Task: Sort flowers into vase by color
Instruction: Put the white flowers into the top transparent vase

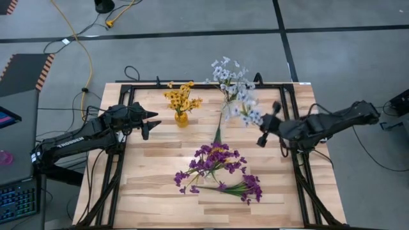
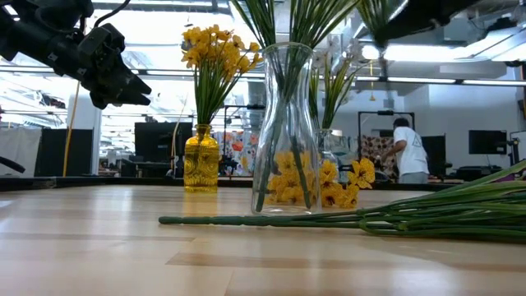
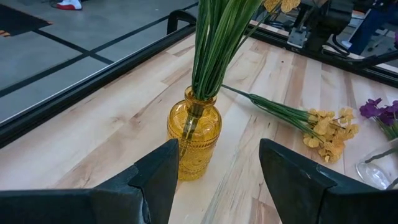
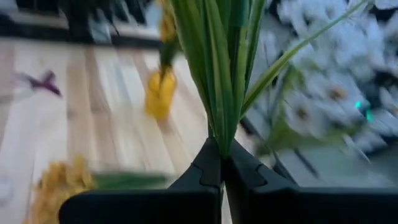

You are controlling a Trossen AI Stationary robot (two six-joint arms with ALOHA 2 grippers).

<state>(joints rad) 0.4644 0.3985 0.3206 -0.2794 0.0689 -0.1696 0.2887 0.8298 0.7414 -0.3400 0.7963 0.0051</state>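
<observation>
We see a sprig of pale white-blue artificial flowers [image 1: 238,96] with long green stems, lifted above the far right part of the light wooden table [image 1: 160,172]. The right gripper [image 4: 222,163] is pinched tight on the base of those stems; its two dark fingers meet with the green blades rising straight out between them.

A bunch of yellow-orange flowers [image 1: 181,97] stands upright in a small amber glass vase [image 3: 194,142] on the far left part of the table. The left gripper [image 3: 217,171] hovers just beside this vase, its fingers spread wide with nothing between them, touching neither glass nor stems.

Near the table's middle stands a clear glass vase [image 2: 287,131] with green stems in it and purple blossoms [image 1: 216,158] spreading at its top in the overhead view. A second purple sprig [image 1: 246,187] lies flat on the wood toward the near edge, just beside the first. In the left wrist view another yellow-orange sprig [image 3: 329,129] lies on its side on the table, close to the clear vase's foot.

Beyond the table, a person in a white shirt [image 2: 408,152] stands far back in the room.
</observation>
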